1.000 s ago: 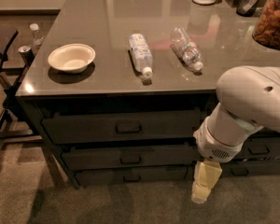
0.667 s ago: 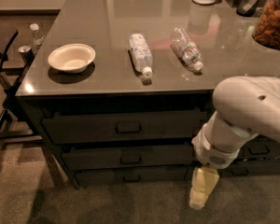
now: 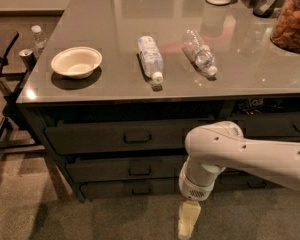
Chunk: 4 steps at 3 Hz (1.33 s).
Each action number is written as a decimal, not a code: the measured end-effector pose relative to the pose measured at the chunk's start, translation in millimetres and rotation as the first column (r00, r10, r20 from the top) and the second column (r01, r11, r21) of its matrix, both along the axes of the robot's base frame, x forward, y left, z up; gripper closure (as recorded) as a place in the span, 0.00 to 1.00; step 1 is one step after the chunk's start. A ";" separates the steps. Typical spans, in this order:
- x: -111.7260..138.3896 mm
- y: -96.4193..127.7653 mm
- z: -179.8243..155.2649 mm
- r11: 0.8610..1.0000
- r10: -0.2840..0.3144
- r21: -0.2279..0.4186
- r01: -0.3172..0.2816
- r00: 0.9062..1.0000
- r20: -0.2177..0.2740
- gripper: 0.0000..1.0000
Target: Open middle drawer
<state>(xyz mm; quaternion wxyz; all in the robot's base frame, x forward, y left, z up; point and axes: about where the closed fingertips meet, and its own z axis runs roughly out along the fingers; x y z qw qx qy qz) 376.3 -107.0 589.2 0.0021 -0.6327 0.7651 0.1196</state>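
The middle drawer (image 3: pixel 110 169) is a wide dark grey front under the table, between a taller drawer (image 3: pixel 90 138) above and a slimmer one (image 3: pixel 105 189) below. It is closed, and its small dark handle (image 3: pixel 140 171) sits at its centre. My gripper (image 3: pixel 188 222) hangs pale and yellowish from the white arm (image 3: pixel 225 154), pointing down near the floor. It is in front of the drawers, below and to the right of the middle drawer's handle, touching nothing.
On the grey tabletop (image 3: pixel 115 24) lie a white bowl (image 3: pixel 76 62) and two plastic bottles (image 3: pixel 150 58) (image 3: pixel 200 53). A jar of snacks (image 3: pixel 292 19) stands at the far right. A dark chair (image 3: pixel 0 84) is at the left. More drawers (image 3: pixel 270 126) sit at the right.
My arm has swung left across the drawer fronts, and the gripper has moved left and a little lower. The drawers have stayed closed.
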 end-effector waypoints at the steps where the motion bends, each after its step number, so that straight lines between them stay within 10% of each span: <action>1: -0.2 1.1 -3.2 1.000 0.002 0.001 -0.002 1.000 -0.005 0.00; 4: 44.6 16.1 -57.7 0.997 -0.068 0.049 0.064 0.995 0.077 0.00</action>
